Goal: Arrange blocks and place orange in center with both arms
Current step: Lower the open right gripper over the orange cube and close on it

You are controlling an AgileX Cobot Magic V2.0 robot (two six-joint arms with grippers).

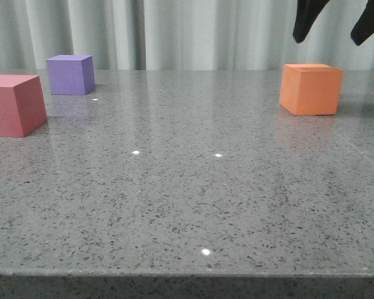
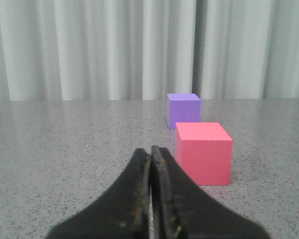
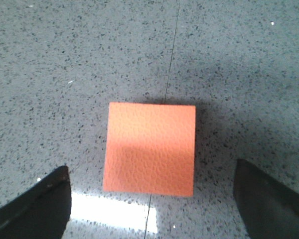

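Right gripper (image 1: 340, 28) spread, poised above orange cube (image 1: 311, 88) at bench (image 1: 193, 199) right | left gripper (image 2: 151, 196) pressed together, empty, near red-pink cube (image 2: 203, 152) and purple cube (image 2: 183, 110) | step: approach to grasp orange | next: descend squarely astride cube, close.

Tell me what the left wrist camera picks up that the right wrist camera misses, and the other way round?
Only the left wrist view shows the purple cube and the red-pink cube standing apart on the table, a pale curtain behind them, and the left gripper with its fingers pressed together. Only the right wrist view shows the orange cube from straight above, with the right gripper spread wide, one finger to either side of it and not touching it. Both show the same speckled grey table.
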